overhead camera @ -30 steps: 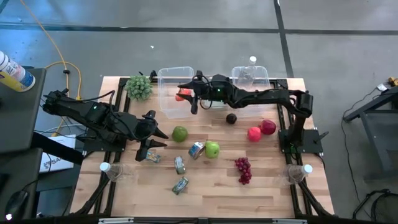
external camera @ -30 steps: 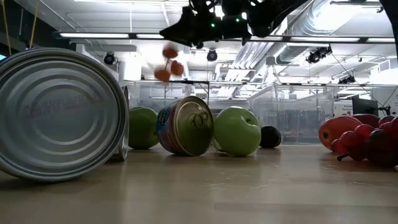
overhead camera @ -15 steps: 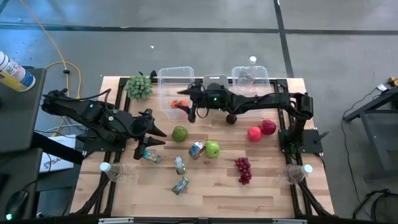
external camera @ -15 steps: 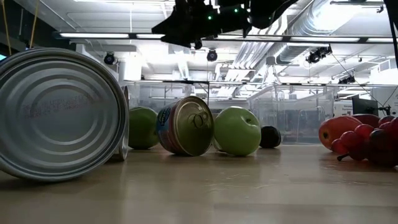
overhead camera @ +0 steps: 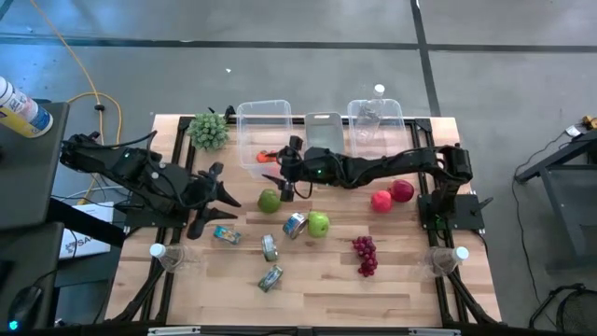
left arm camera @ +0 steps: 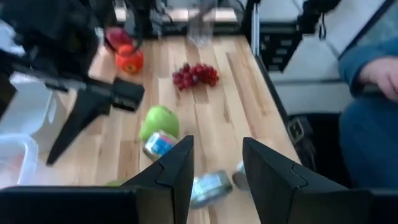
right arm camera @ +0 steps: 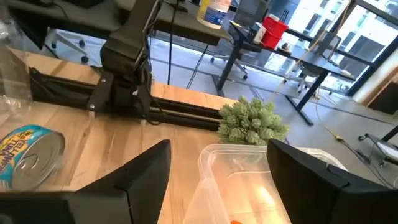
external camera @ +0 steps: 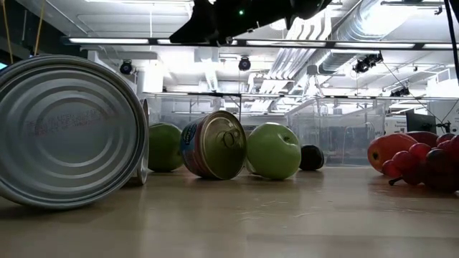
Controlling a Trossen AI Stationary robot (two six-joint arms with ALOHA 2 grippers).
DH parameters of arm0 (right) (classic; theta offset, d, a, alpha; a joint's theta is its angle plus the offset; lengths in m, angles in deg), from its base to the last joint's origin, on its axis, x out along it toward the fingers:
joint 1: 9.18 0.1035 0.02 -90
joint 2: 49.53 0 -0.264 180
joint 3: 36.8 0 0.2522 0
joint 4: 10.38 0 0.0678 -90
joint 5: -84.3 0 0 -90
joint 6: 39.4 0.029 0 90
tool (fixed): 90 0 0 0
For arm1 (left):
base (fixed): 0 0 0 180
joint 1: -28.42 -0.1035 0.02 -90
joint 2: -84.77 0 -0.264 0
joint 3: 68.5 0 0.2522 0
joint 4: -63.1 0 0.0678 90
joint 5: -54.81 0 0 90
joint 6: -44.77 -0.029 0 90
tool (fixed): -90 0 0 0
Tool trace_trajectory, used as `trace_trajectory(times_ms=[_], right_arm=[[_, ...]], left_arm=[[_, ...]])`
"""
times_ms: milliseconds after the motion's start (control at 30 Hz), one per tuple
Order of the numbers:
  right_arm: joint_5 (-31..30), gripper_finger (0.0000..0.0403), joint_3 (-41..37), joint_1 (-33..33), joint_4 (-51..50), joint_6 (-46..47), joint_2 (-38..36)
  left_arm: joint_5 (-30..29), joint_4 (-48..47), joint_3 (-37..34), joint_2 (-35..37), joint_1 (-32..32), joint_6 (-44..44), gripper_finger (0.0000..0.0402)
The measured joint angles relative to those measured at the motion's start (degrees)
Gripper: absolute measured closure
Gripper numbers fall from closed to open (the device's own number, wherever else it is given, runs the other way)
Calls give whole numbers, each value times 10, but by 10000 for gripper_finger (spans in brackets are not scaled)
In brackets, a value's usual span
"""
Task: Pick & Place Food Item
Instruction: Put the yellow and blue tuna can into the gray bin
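Note:
An orange-red food item (overhead camera: 270, 156) lies on the floor of the left clear container (overhead camera: 250, 119); a sliver of it shows in the right wrist view (right arm camera: 235, 220). My right gripper (overhead camera: 281, 183) (right arm camera: 217, 149) is open and holds nothing. It hovers just near-side of that container, above the table beside a green apple (overhead camera: 270, 200). My left gripper (overhead camera: 224, 194) (left arm camera: 217, 143) is open too, left of that apple and above a can (overhead camera: 227, 235). The low view shows only the right arm (external camera: 237, 13) overhead.
On the table lie a second green apple (overhead camera: 318, 224), several cans (overhead camera: 295, 224) (overhead camera: 269, 247) (overhead camera: 270, 277), red grapes (overhead camera: 365, 255), two red fruits (overhead camera: 381, 200) (overhead camera: 402, 190), a dark plum (external camera: 310, 158) and a green leafy bunch (overhead camera: 209, 131). A second clear container (overhead camera: 376, 114) stands at the far edge. A person's hand (left arm camera: 380, 71) shows beyond the table.
The orange-red item dropped from my right gripper into the left container and now lies there. My right gripper then drew back toward the near edge, ending beside the green apple. My left gripper shifted slightly toward the table's left.

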Motion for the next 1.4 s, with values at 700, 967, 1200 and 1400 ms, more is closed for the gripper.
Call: trace_trajectory(times_ms=[700, 967, 1200, 1400], right_arm=[[-37, 149, 0, 61, -51, -33, -1], [-15, 123, -1, 96, -98, -65, -1], [-134, 26, -1, 124, -105, -63, 0], [-279, 24, -1, 147, -121, -63, 0]], left_arm=[[3, -19, 0, -2, 0, 27, 270], [3, -20, 0, -2, 0, 40, 270], [5, -22, 0, -2, 0, 41, 270], [24, -22, 0, -13, 0, -8, 270]])
